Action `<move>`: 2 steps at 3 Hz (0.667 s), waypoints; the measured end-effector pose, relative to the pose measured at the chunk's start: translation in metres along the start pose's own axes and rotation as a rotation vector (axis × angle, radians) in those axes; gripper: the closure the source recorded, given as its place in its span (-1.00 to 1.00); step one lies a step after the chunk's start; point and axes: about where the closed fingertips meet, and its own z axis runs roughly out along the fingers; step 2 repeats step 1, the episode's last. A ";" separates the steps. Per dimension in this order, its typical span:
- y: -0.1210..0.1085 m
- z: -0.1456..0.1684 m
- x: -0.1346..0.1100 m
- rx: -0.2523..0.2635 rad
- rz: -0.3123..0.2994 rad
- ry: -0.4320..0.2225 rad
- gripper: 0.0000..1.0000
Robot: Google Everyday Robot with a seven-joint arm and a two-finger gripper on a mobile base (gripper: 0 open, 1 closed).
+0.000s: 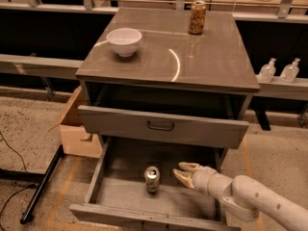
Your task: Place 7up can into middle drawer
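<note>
Can upright in drawer, gripper loose beside it

7up can (pixel 152 179) stands on its base on the grey floor of the pulled-out drawer (pixel 118 192), roughly midway between the side walls. Its long axis is vertical and its silver top faces up. The gripper (pixel 177 170) sits low inside the same drawer, just to the right of the 7up can and apart from it. Its two pale fingers (pixel 188 167) are spread and grasp nothing, and their tips point left toward the 7up can. The arm (pixel 255 201) comes in from the lower right corner, runs up and to the left over the drawer's right front corner, and lies nearly level at the wrist.

Above, a drawer front (pixel 115 124) with a dark loop handle (pixel 160 125) juts out part way and overhangs the back of the drawer. On the cabinet top (pixel 211 61), a white bowl (pixel 124 41) stands at the left and a brown can (pixel 197 17) stands upright near the back edge. A cardboard box (pixel 77 136) rests on the floor against the cabinet's left side. Two clear bottles (pixel 267 70) stand on a ledge at the right.
</note>
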 end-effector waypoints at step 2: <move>-0.004 -0.004 -0.004 0.008 -0.008 0.003 0.38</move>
